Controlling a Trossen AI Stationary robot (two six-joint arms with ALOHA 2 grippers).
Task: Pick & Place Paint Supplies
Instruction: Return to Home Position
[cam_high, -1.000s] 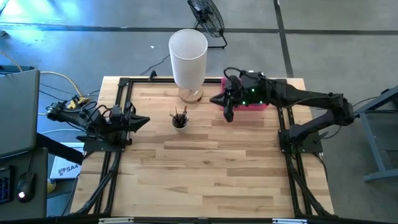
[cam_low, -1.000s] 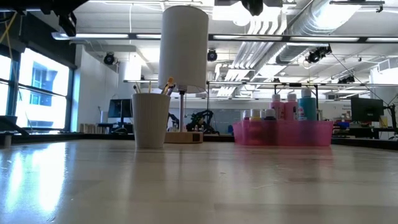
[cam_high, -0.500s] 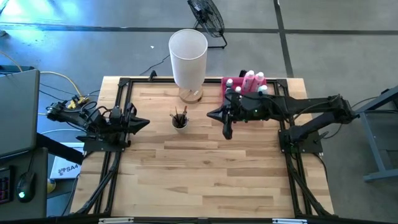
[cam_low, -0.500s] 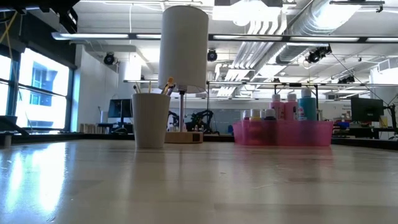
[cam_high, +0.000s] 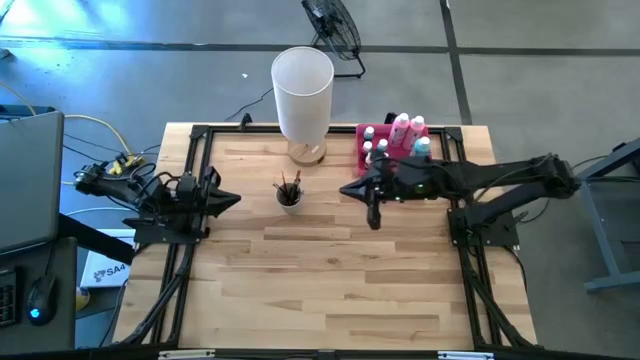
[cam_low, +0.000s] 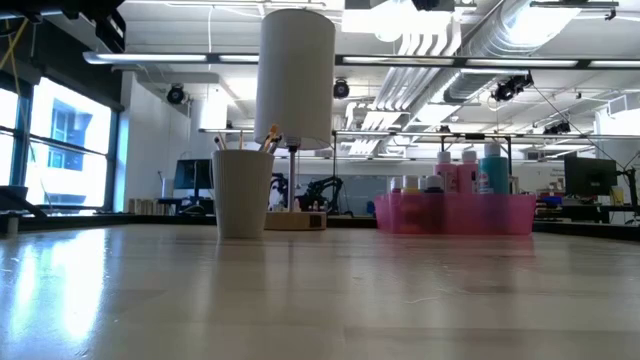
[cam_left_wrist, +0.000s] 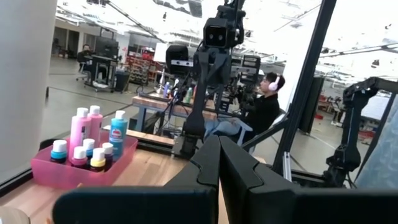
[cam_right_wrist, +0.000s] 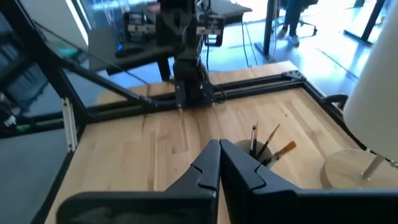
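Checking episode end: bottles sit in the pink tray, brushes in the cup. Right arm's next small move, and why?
Likely draw the right gripper back toward its mount: it hangs shut and empty out over the table, while the left gripper is parked at the left edge.

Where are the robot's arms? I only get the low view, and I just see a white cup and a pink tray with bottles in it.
Observer: From above, the right end effector hangs over the table beside the pink tray, pointing toward the white cup.
Operator: Is it holding anything?
Observer: No. Its own wrist view shows its fingers shut together with nothing between them.
Operator: What about the other arm?
Observer: The left end effector rests shut at the table's left edge, away from the cup and the tray.
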